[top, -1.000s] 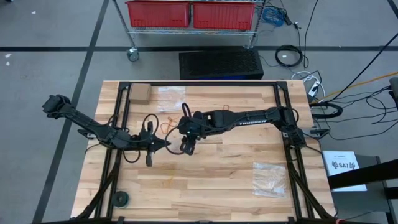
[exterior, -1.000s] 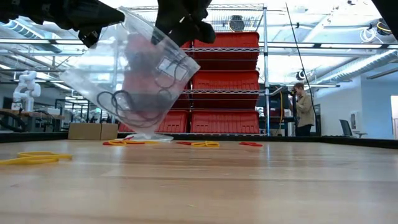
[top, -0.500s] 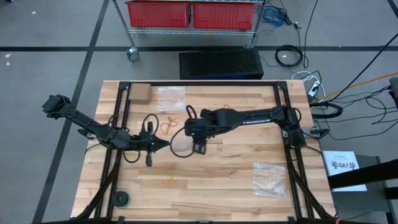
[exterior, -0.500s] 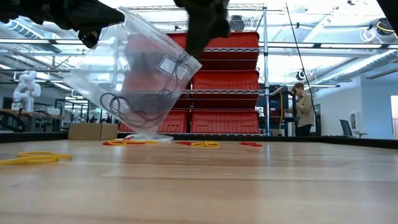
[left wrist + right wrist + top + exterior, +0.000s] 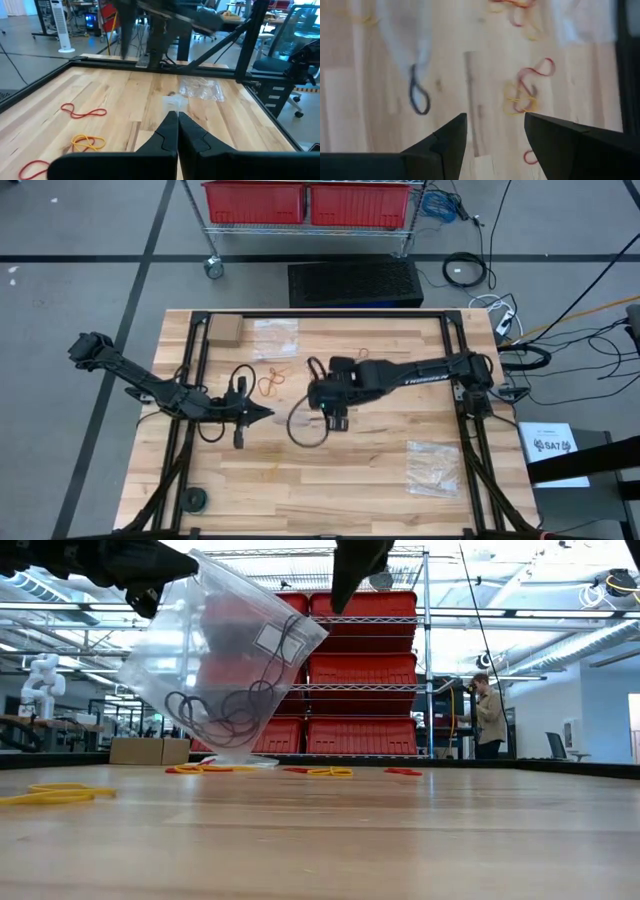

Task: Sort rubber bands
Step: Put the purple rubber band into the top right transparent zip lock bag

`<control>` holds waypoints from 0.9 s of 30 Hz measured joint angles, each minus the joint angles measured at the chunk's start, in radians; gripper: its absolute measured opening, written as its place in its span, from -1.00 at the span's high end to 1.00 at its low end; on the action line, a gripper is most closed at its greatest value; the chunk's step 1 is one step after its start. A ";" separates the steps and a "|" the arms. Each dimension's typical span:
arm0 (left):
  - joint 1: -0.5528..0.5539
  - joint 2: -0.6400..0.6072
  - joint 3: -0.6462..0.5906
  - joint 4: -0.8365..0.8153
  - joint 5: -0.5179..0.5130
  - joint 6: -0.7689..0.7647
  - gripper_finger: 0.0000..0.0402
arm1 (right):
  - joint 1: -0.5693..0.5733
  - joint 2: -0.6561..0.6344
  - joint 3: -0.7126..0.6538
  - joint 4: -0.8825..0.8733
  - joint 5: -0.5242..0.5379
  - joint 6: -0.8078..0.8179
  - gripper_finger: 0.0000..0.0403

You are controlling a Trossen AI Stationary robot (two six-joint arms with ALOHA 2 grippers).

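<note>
Yellow (image 5: 55, 794) and red rubber bands (image 5: 203, 769) on pale wood table (image 5: 400, 840); black bands (image 5: 215, 715) in clear bag (image 5: 215, 650).

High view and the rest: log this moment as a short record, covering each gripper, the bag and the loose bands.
left gripper: shut on clear bag, raised over the table's left half
clear bag: hanging tilted off the table, dark bands inside
right gripper: open, empty, mid-table beside the bag
loose bands: red and yellow ones on the wood
other bags: flat on the table
</note>
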State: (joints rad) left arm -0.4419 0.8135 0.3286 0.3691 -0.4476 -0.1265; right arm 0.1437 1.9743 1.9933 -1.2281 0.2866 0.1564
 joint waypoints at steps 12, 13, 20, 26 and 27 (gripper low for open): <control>0.000 0.000 0.000 -0.004 0.006 -0.008 1.00 | 0.029 0.002 -0.234 0.200 -0.022 -0.043 0.12; 0.000 0.000 0.000 -0.004 0.006 -0.008 1.00 | 0.029 0.003 -0.238 0.203 -0.035 -0.039 0.16; 0.000 0.000 0.000 -0.004 0.006 -0.007 1.00 | 0.037 0.002 -0.230 0.227 -0.056 -0.022 0.64; 0.000 0.000 0.000 -0.004 0.006 -0.007 1.00 | 0.068 0.002 -0.213 0.258 -0.057 -0.030 0.96; 0.000 0.000 0.000 -0.004 0.006 -0.007 1.00 | 0.072 0.002 -0.206 0.257 -0.057 -0.027 0.96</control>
State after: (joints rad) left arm -0.4416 0.8135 0.3286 0.3649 -0.4419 -0.1337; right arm 0.2153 1.9762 1.7877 -0.9707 0.2298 0.1295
